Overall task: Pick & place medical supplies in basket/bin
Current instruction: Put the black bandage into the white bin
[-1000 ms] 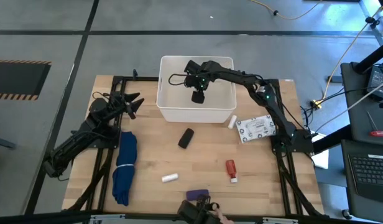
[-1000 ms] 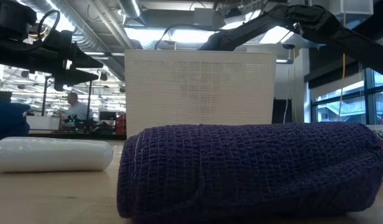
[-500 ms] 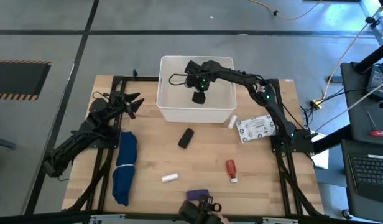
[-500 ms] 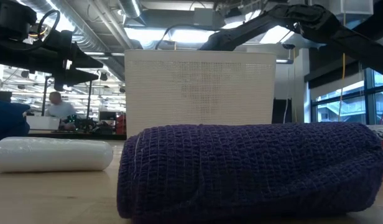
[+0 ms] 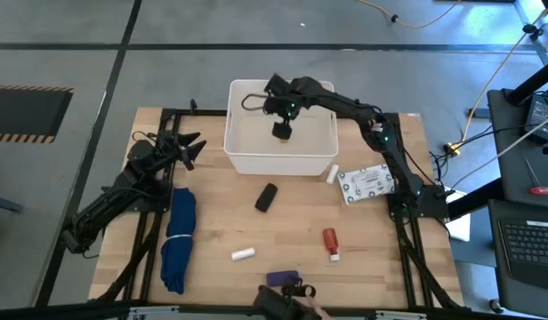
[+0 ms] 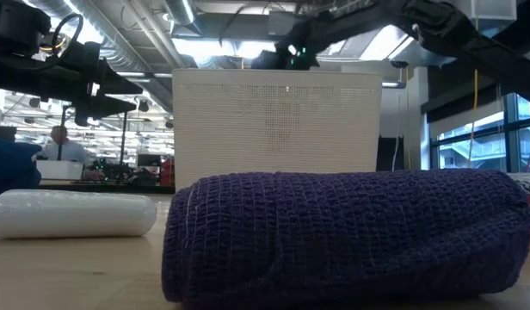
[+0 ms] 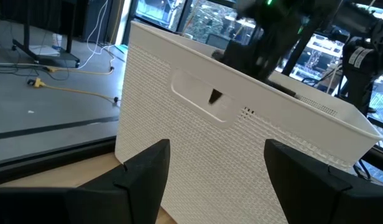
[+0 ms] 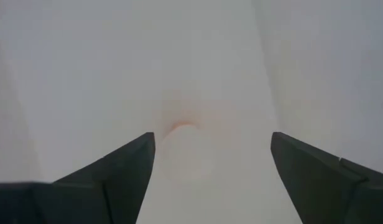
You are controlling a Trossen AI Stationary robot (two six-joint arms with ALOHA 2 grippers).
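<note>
My right gripper (image 5: 281, 131) hangs open over the white tub (image 5: 278, 165), pointing down into it. Between its fingers in the right wrist view (image 8: 210, 146) a pale round cap with an orange edge, the vial (image 8: 186, 154), lies on the tub floor, untouched. My left gripper (image 5: 192, 147) waits open at the table's left, facing the tub's wall (image 7: 241, 143). On the wood lie the black oblong (image 5: 267, 197), two white rolls (image 5: 245, 254) (image 5: 333, 172), the red tube (image 5: 330, 242), the purple oblong (image 5: 283, 279) and the blister pack (image 5: 366, 183).
A long folded blue cloth (image 5: 178, 238) lies along the table's left side beside my left arm. The purple oblong (image 6: 351, 237) and a white roll (image 6: 71, 213) fill the low view's foreground, with the tub (image 6: 274, 129) behind them. A person shows far off in the room.
My right gripper has risen inside the tub and drifted a little toward the far edge; in the low view its wrist now shows above the tub's rim. The left arm has kept still.
</note>
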